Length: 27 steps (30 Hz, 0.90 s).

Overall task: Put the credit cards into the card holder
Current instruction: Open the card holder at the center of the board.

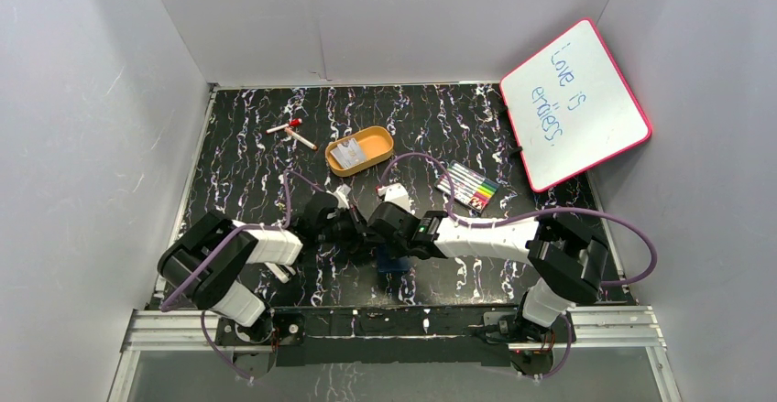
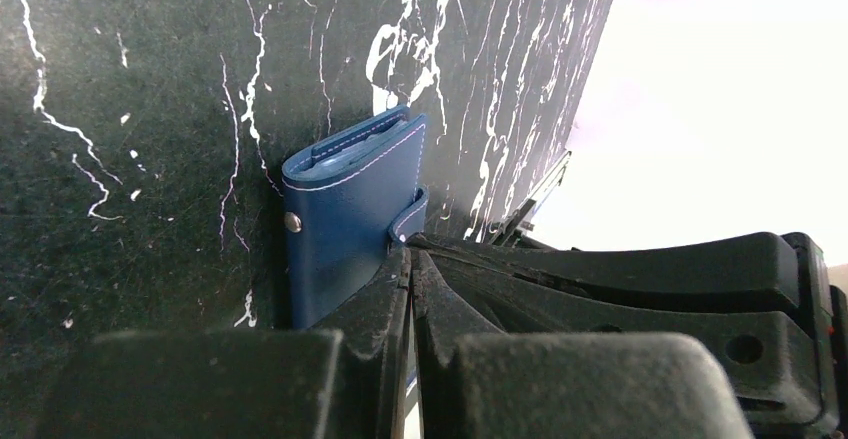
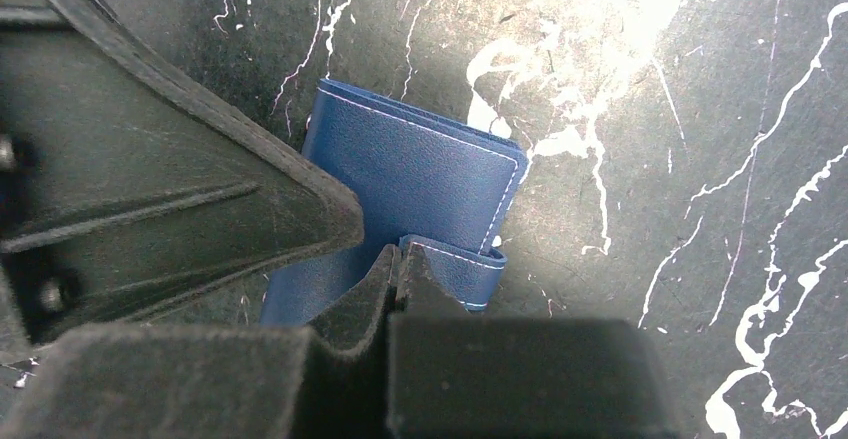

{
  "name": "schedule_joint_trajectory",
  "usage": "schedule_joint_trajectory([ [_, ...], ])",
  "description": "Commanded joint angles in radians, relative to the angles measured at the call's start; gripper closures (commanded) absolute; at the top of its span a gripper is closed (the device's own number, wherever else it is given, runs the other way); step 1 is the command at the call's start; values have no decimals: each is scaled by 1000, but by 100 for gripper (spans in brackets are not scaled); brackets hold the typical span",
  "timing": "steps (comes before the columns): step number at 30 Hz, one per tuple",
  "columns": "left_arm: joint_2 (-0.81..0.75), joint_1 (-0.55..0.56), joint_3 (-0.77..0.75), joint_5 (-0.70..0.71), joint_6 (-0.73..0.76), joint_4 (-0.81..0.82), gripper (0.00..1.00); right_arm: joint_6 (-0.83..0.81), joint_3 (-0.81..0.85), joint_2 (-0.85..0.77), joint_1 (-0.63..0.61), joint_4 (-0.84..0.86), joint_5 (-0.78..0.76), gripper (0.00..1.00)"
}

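The card holder (image 2: 345, 214) is a closed dark navy wallet on the black marbled table near the front middle; it shows partly under the arms in the top view (image 1: 396, 262). My right gripper (image 3: 397, 256) is shut on its snap tab (image 3: 455, 267). My left gripper (image 2: 410, 259) is shut, its tips resting against the wallet's face beside the tab. Both grippers meet over the wallet, left gripper (image 1: 353, 223) and right gripper (image 1: 378, 228). Pale credit cards (image 1: 351, 153) lie in the orange oval tray (image 1: 377, 136) behind them.
A striped pack of coloured markers (image 1: 469, 187) lies at right. A pink-framed whiteboard (image 1: 573, 104) leans at the back right. A loose red-capped marker (image 1: 293, 132) lies at the back left. A small white piece is part of the right gripper.
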<state>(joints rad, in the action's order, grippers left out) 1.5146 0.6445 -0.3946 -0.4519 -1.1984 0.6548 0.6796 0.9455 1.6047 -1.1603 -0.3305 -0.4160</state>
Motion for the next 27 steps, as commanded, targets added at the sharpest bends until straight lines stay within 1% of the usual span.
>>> schedule_joint_trajectory([
  [1, 46, 7, 5, -35, 6, 54, 100, 23, -7, -19, -1, 34, 2, 100],
  [7, 174, 7, 31, -31, -21, 46, 100, 28, -10, -27, -1, 29, 1, 100],
  [10, 193, 7, 26, 10, -3, -29, 100, 38, -12, -47, -1, 14, -7, 100],
  [16, 142, 7, 19, 122, 42, -174, 100, 82, -54, -160, 0, -37, -76, 100],
  [19, 126, 7, 16, 163, 51, -220, 100, 116, -83, -207, 1, -69, -111, 100],
  [23, 116, 7, 28, 158, 43, -192, 100, 160, -120, -239, 1, -99, -112, 100],
  [27, 49, 7, 20, 158, 63, -199, 100, 214, -184, -297, 2, -126, -128, 100],
])
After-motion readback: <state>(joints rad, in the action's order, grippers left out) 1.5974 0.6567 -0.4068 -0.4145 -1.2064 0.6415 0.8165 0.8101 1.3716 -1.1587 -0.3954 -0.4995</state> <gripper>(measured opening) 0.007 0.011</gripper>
